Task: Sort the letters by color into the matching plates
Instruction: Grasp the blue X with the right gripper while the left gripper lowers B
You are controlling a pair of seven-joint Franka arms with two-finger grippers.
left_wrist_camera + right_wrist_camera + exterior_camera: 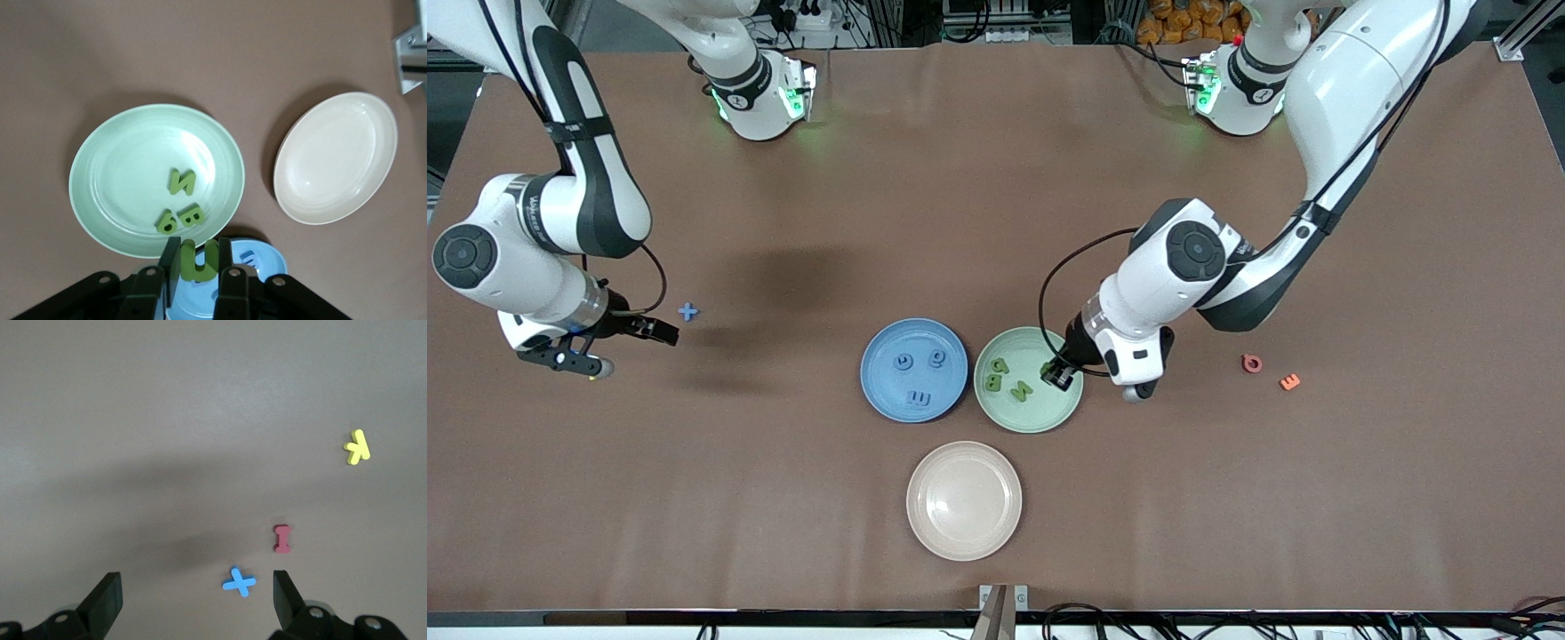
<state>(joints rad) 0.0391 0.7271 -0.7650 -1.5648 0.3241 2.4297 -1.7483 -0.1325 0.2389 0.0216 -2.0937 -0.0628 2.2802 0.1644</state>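
Observation:
My left gripper (1059,374) is shut on a green letter U (198,260) and hangs over the mint green plate (1032,418), at its side toward the left arm's end of the table. Three green letters (1000,365) (181,181) lie in that plate (120,133). Beside it, the blue plate (885,382) (270,257) holds three blue letters (918,397). A blue cross-shaped letter (687,311) (239,582) lies on the bare table toward the right arm's end. My right gripper (618,348) (193,593) hovers open just beside that letter, holding nothing.
A beige-pink plate (964,500) (337,157) sits nearer the front camera than the other two plates. A red letter (1252,363) and an orange letter (1289,382) lie toward the left arm's end. In the right wrist view a red letter (282,539) and a yellow letter (357,447) lie close to the blue cross.

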